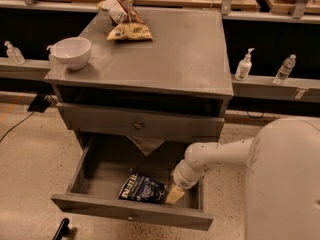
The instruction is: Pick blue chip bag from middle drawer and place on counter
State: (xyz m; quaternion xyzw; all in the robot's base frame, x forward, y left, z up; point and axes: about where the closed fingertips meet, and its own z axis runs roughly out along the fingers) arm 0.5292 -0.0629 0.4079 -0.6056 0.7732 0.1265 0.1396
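my end effector [175, 194] is inside the open middle drawer [129, 210], near its front right corner, just beside the blue chip bag [142, 188]; it is partly open.

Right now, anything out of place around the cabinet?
One oddity: a pale crumpled sheet hangs from under the closed drawer into the open middle drawer. The hand sits inside, just beside the blue chip bag.

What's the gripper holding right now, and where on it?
Cannot be told: the gripper is down in the drawer, at the right edge of the blue bag, which lies flat.
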